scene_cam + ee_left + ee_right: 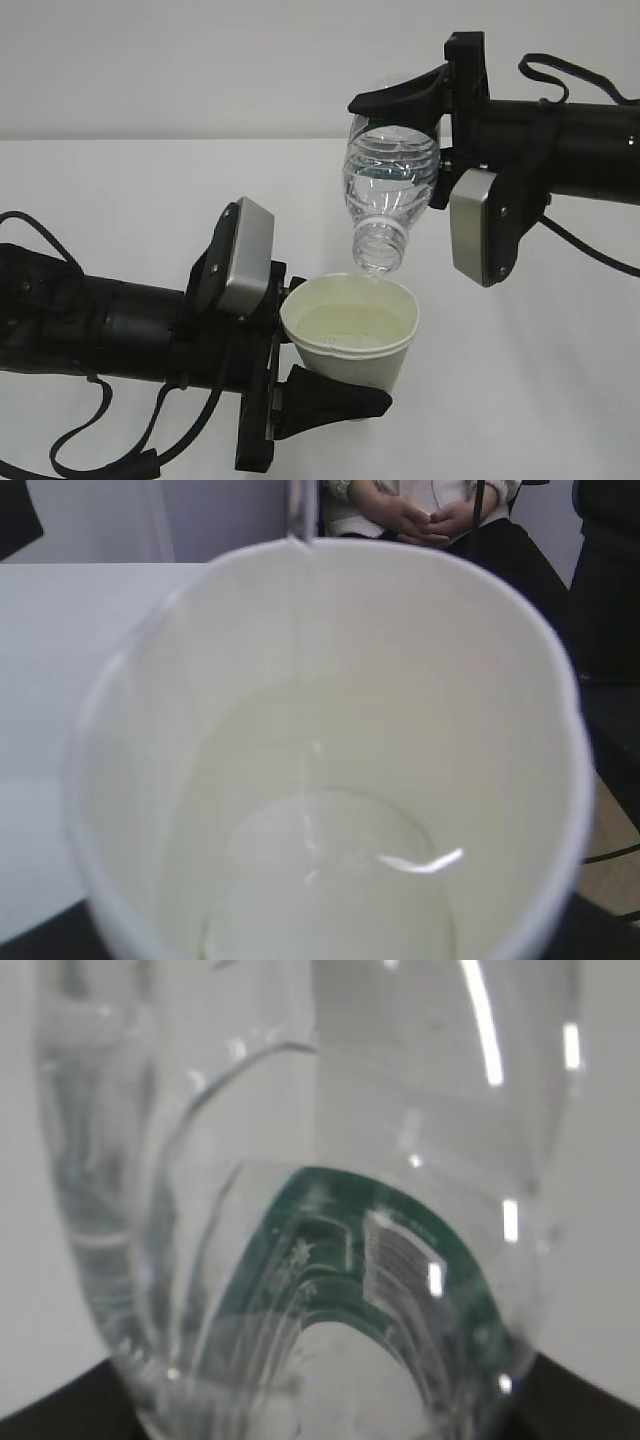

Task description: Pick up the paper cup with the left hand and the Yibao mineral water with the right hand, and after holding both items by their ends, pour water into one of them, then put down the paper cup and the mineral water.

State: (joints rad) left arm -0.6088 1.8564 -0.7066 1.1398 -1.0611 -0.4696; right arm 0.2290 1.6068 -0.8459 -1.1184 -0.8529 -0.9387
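My left gripper point(338, 348) is shut on the white paper cup point(352, 352) and holds it upright above the table, one black finger across its lower side. In the left wrist view the paper cup point(420, 710) fills the frame, with water filling more than half of it. My right gripper point(398, 140) is shut on the Yibao mineral water point(392, 175), a clear ribbed bottle tipped neck down. Its open neck point(380, 250) hangs just over the cup's rim, and a thin stream point(300, 670) runs into the cup. The right wrist view shows the bottle's green label point(440, 1250) close up.
A white table point(120, 200) lies under both arms, with a pale wall behind it. Beyond the table a seated person point(420, 510) with folded hands shows in the left wrist view, next to a dark chair point(610, 590).
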